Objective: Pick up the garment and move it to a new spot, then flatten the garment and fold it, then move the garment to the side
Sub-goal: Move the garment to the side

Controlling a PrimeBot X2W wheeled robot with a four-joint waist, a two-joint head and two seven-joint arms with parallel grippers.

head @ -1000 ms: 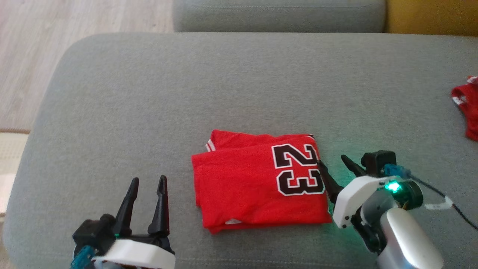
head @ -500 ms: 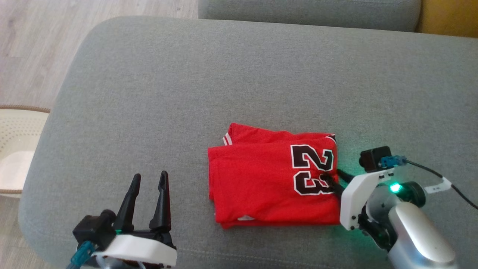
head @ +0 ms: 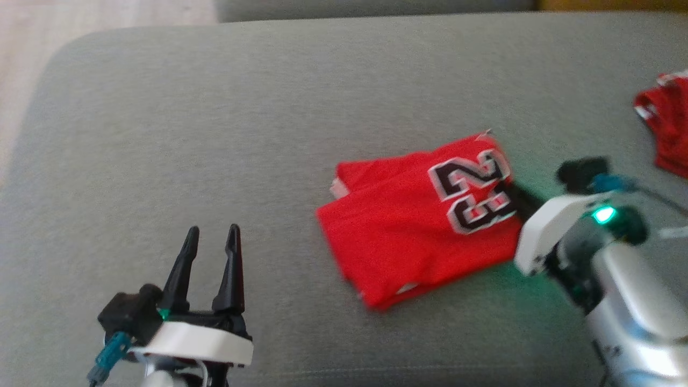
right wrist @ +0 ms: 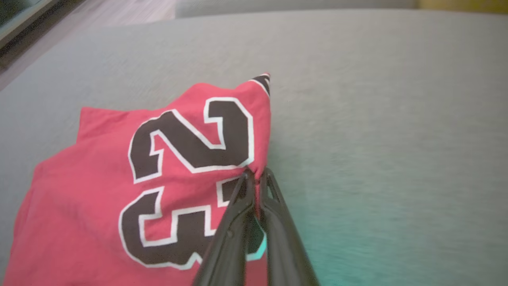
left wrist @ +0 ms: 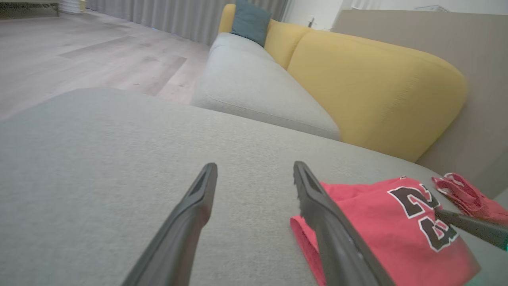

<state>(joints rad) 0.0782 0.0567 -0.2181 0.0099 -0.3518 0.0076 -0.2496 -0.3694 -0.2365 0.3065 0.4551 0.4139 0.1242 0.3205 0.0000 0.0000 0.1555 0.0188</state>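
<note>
The garment [head: 419,226] is a folded red jersey with a black and white 23, lying on the grey cushion [head: 269,107]. My right gripper [head: 517,194] is shut on the garment's right edge beside the number; in the right wrist view the two fingers pinch red cloth [right wrist: 166,174] at their tips [right wrist: 256,176]. That edge is pulled up and to the right, so the jersey lies skewed. My left gripper [head: 212,239] stands open at the lower left, apart from the garment, nothing between its fingers. In the left wrist view the garment [left wrist: 381,222] lies to the right of the left gripper [left wrist: 254,171].
A second red piece of clothing [head: 664,123] lies at the cushion's right edge. A yellow sofa back [left wrist: 377,87] and another grey seat [left wrist: 254,87] stand beyond the cushion. Wooden floor [head: 80,19] lies past the cushion's rounded left corner.
My right gripper has shut on the garment's right edge and dragged it up and to the right, turning the jersey. The head camera has shifted. The left gripper stays open but has moved a little.
</note>
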